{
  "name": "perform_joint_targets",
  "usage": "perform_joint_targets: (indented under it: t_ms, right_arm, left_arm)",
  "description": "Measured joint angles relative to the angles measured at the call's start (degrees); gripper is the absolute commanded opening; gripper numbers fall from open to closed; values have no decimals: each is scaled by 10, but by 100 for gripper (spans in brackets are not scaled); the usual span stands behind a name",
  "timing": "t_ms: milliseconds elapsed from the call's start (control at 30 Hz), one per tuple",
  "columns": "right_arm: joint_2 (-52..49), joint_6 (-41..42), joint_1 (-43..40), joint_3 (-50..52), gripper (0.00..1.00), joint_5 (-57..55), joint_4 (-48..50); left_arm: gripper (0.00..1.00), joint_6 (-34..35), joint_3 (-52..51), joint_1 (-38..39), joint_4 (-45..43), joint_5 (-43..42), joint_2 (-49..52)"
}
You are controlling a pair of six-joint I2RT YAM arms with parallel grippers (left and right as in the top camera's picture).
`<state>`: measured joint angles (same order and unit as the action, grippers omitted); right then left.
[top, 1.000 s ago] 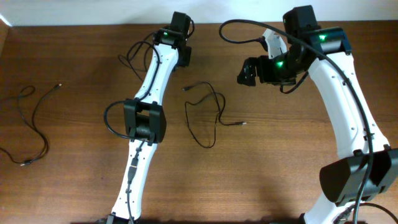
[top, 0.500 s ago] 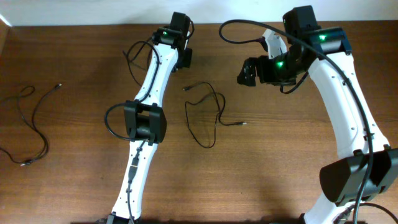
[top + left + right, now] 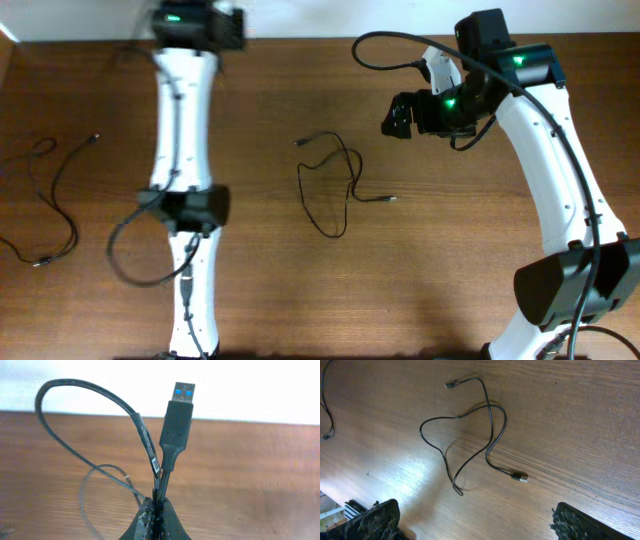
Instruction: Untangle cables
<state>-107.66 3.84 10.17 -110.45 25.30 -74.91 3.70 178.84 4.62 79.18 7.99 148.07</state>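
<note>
Left pincer (image 3: 156,509): my fingers are pressed together, clamped on the held cable (image 3: 172,435), at 6 o'clock in the left wrist view.
Held cable: a dark cord rising from my closed fingers; its USB plug (image 3: 183,393), with a blue insert, stands upright toward 12 o'clock. A second run of the same cord arcs up and over toward 10 o'clock, then drops back to my fingers.
Left arm (image 3: 180,120): stretched straight toward 12 o'clock in the overhead view, its wrist at the table's far edge.
Right pincer (image 3: 473,510): my fingers stand wide apart with nothing between them, hovering above the table (image 3: 450,260); overhead, it sits at 1 o'clock from the middle cable (image 3: 330,180).
Middle cable: lies loose near the table's centre, in a loop that crosses itself; a small plug (image 3: 298,143) points to 10 o'clock, a silvery plug (image 3: 390,198) to 4 o'clock. It lies in full view of my right wrist camera.
Far-left cable (image 3: 50,200): a separate thin cord at 9 o'clock on the table, well apart from the middle cable and from both arms.
</note>
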Motion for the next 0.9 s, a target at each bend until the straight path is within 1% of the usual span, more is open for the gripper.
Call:
perform_joint_targets:
  t_ms: [100, 233, 300, 367, 433, 467, 500, 533, 600, 633, 667, 700, 800, 900]
  right_arm:
    - [0, 0, 0, 0, 99, 0, 0]
    - [0, 0, 0, 0, 99, 0, -1]
    - [0, 0, 0, 0, 99, 0, -3]
    - [0, 0, 0, 0, 99, 0, -3]
    - [0, 0, 0, 0, 99, 0, -5]
    - [0, 0, 0, 0, 99, 0, -5]
    - [0, 0, 0, 0, 99, 0, -6]
    - [0, 0, 0, 0, 99, 0, -7]
    - [0, 0, 0, 0, 99, 0, -13]
    - [0, 0, 0, 0, 99, 0, -14]
    - [0, 0, 0, 0, 99, 0, -13]
    - [0, 0, 0, 0, 99, 0, -14]
    - [0, 0, 0, 0, 99, 0, -14]
    - [0, 0, 0, 0, 99, 0, -14]
  left_arm:
    - [0, 0, 5, -64, -16, 3, -51]
    - [0, 0, 2, -146, -74, 5, -57]
    - [1, 0, -10, -186, -136, 5, -57]
    - [5, 0, -28, -206, -178, 6, -57]
    - [12, -1, -67, -220, -264, 6, -57]
    - [14, 0, -87, -222, -297, 6, -57]
    - [19, 2, -111, -222, -340, 6, -56]
    - [29, 0, -141, -222, -407, 7, -56]
    - [80, 1, -221, -223, -508, 6, -54]
    - [99, -2, -247, -223, -533, 6, -51]
    - [100, 0, -294, -224, -575, 6, -51]
    - [100, 0, -329, -224, -593, 6, -50]
    - [99, 0, -377, -224, -597, 6, -49]
    - [99, 0, -383, -224, -592, 6, -49]
